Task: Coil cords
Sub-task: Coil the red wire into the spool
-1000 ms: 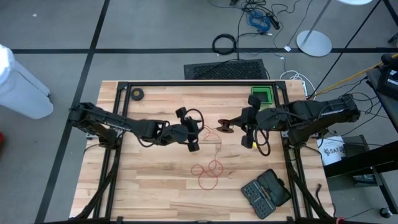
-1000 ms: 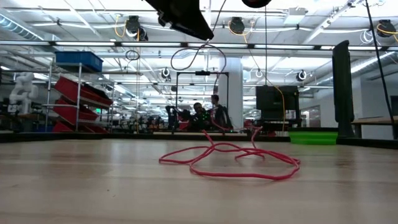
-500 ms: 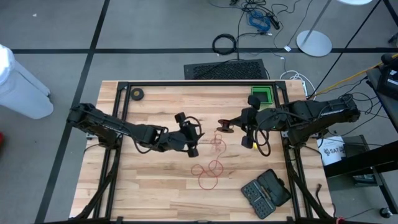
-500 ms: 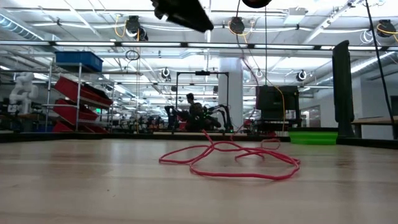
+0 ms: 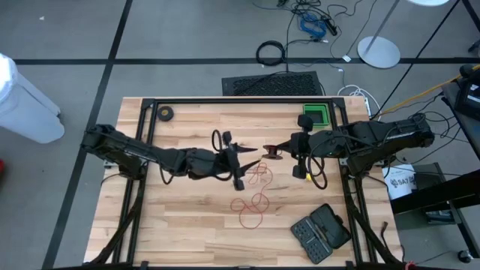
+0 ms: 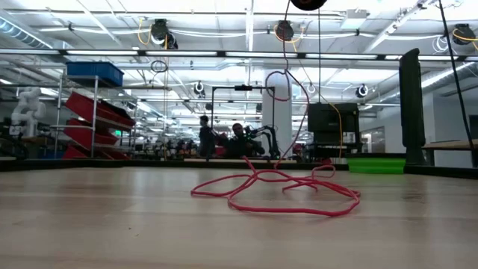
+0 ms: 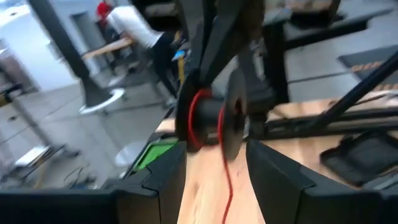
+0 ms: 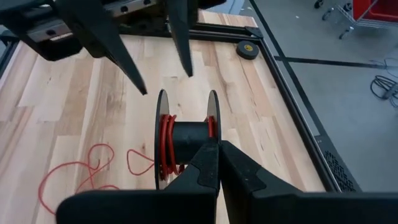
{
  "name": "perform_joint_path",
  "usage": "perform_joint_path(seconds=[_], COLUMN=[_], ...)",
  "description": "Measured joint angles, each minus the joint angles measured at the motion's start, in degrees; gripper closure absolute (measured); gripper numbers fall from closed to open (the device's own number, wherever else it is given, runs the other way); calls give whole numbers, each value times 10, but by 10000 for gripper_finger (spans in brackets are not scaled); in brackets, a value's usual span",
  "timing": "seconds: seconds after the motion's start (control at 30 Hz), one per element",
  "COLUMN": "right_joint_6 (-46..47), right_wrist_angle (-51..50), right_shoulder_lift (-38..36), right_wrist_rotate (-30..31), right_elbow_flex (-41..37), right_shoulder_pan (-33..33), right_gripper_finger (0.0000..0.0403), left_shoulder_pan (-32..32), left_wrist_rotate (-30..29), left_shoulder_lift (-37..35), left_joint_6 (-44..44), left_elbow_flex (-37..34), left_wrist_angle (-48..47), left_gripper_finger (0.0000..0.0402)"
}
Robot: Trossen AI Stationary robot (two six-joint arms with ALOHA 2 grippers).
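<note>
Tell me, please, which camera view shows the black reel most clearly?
The right wrist view: the reel fills the middle, both flanges and its red cord windings plain. The left wrist view shows it blurred, the high view only as a small dark shape, and the low view only its underside at the top edge.

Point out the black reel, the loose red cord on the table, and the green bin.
black reel [image 8: 186,140]: right wrist view, on the dark hub between its two flanges.
red cord [image 6: 276,196]: low view, on the loose tangle lying on the table.
green bin [image 5: 316,116]: high view, on its rim.
</note>
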Motion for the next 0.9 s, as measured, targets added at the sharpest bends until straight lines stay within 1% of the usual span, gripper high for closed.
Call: perform_joint_path(seconds=[0.1, 0.17, 0.3, 0.53, 0.7, 0.9], right_joint_6=[1, 2, 2, -4, -6, -6], right_wrist_angle=[0, 0, 0, 6, 7, 7], right_shoulder_lift=[0, 0, 0, 0, 0, 0], right_wrist_rotate=[0, 0, -1, -1, -1, -1], right_elbow_flex=[0, 0, 0, 0, 0, 0], right_shoulder_pan=[0, 0, 0, 0, 0, 0], right_gripper_finger=[403, 403, 403, 403, 403, 403], left_shoulder_pan=[9, 15, 24, 38, 38, 38], left_wrist_rotate=[26, 55, 108, 120, 150, 150], left_shoulder_lift=[3, 7, 13, 27, 33, 33], left_joint_6=[-1, -1, -9, -16, -16, -16], left_elbow_flex=[0, 0, 0, 0, 0, 0], left_wrist_angle=[24, 38, 34, 41, 65, 70], left_gripper_finger=[227, 227, 227, 228, 228, 235])
